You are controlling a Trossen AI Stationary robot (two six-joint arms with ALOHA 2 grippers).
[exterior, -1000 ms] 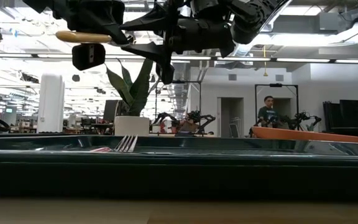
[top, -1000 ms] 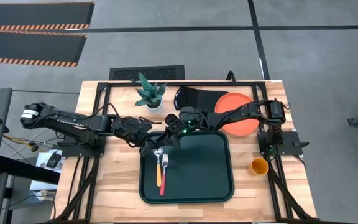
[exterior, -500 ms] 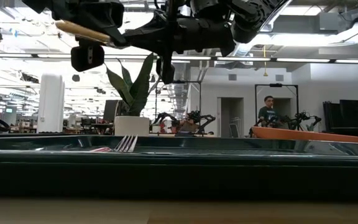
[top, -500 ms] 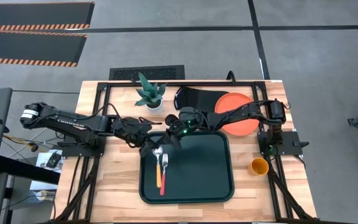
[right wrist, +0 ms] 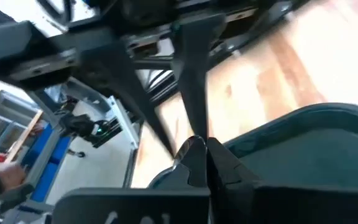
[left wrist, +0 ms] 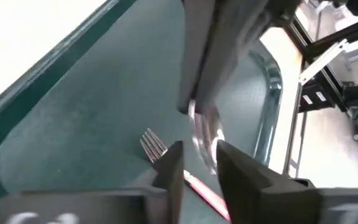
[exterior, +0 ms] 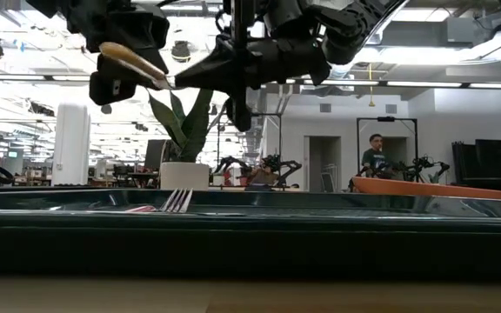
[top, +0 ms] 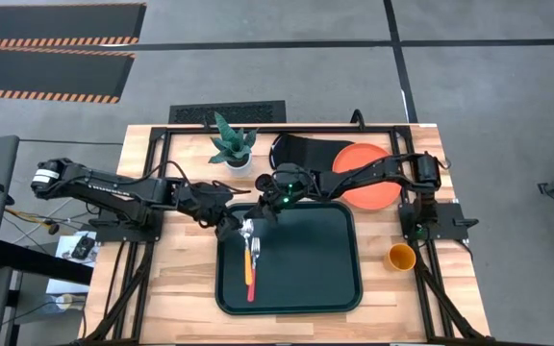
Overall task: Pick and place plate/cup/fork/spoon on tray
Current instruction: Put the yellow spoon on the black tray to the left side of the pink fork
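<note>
Well, starting at the left of the high view, my left gripper (top: 231, 223) hangs over the upper left corner of the tray (top: 325, 298), its fingers a narrow way apart beside the spoon's silver end. The spoon (top: 247, 267) is in the air above the tray, its orange-yellow handle slanting free in the low view. It is light, stiff and slick, so I judge it could swivel in a pinch at the bowl; the neck, where bowl meets handle, seems the surer hold. Beside it the fork (top: 253, 281) lies flat in the tray, equally slim and hard. My right gripper (top: 261, 211) is clamped on the spoon's bowl end. Farther right, toward the upper right, the plate (top: 368, 175) rests off the tray: broad, rigid and smooth, best taken by its rim. The cup (top: 400, 257) stands on the table at the lower right, small and light, easiest by its wall. I count one spoon, one fork, one tray, one plate, one cup.
</note>
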